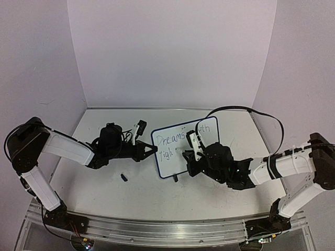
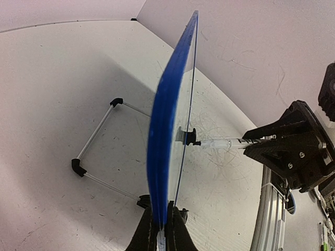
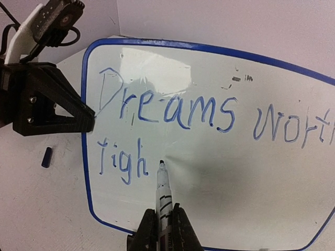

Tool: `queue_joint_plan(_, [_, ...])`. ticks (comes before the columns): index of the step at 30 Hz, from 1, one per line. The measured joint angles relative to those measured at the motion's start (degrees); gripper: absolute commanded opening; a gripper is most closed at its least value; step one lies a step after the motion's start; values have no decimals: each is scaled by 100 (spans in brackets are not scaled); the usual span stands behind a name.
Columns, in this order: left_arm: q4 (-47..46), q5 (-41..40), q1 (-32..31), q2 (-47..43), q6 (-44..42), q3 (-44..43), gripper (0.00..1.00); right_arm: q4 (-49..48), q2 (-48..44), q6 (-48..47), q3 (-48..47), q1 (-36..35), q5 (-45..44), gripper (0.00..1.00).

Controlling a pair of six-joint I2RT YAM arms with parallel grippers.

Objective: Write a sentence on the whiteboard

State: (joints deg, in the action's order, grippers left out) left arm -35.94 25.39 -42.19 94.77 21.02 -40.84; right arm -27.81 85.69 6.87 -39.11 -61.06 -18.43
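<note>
Upright whiteboard (image 1: pixel 175 167) sits mid-frame on bench (image 1: pixel 104 188), long axis left-right. Left pincer (image 2: pixel 163 222) is clamped on its left edge, prob. steadying it. Right pincer (image 3: pixel 163 222) is closed on marker (image 3: pixel 163 183), tip at the board just right of "figh", lower left. The sentence (image 3: pixel 167 110) is unfinished; next strokes prob. run rightward along line 2, so it's the right arm's job.

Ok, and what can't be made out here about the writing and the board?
- Right wrist: the sentence runs off the right edge partway through "worth".
- Top external: the right gripper and marker cover the middle of the whiteboard, hiding letters.
- Left wrist: the whiteboard is edge-on, rim blurred; its written face does not show.
- Top external: the small dark piece on the table is too small to identify.
</note>
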Motion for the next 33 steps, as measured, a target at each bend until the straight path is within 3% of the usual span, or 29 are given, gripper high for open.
queue_joint_plan(33, [5, -2, 0, -1, 0, 0, 0, 8, 351, -87, -353, 3, -17, 0])
